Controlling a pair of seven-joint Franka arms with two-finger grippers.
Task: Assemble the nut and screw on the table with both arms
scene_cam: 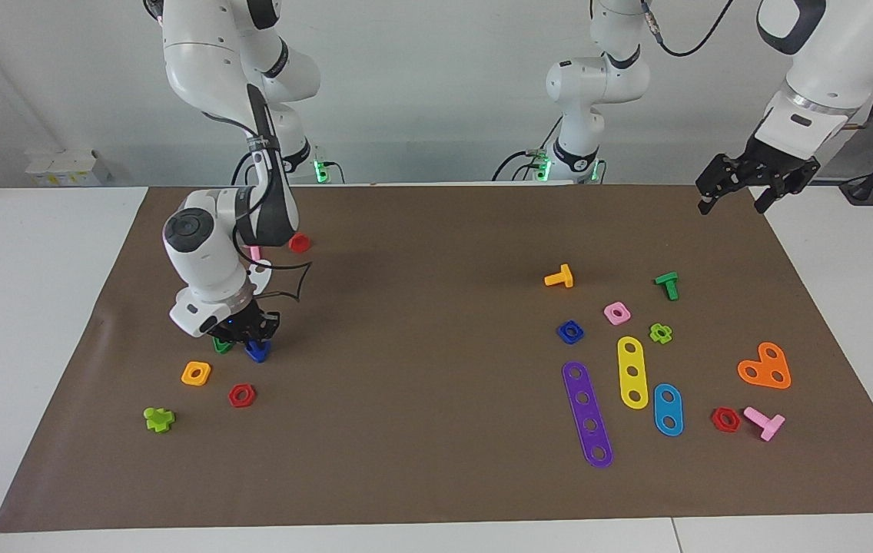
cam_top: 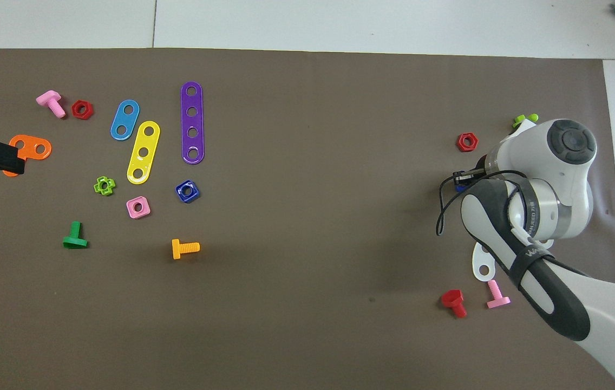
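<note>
We see the right tool (scene_cam: 252, 338) down on the mat, clamped on the blue screw (scene_cam: 258, 351); the left tool (scene_cam: 738, 192) waits raised, fingers apart; the blue nut (scene_cam: 570, 332) lies untouched.

White lab bench against a pale wall

A plain pale wall (scene_cam: 421, 92) rises past the white tabletop's edge, where a small white box (scene_cam: 68, 167) sits; even light falls, with soft shadows on the brown mat (scene_cam: 421, 430).

Two markings show, in the overhead view: small lettering on the right arm's (cam_top: 529, 227) wrist band and on its dark strap, too small and slanted to read with certainty.
</note>
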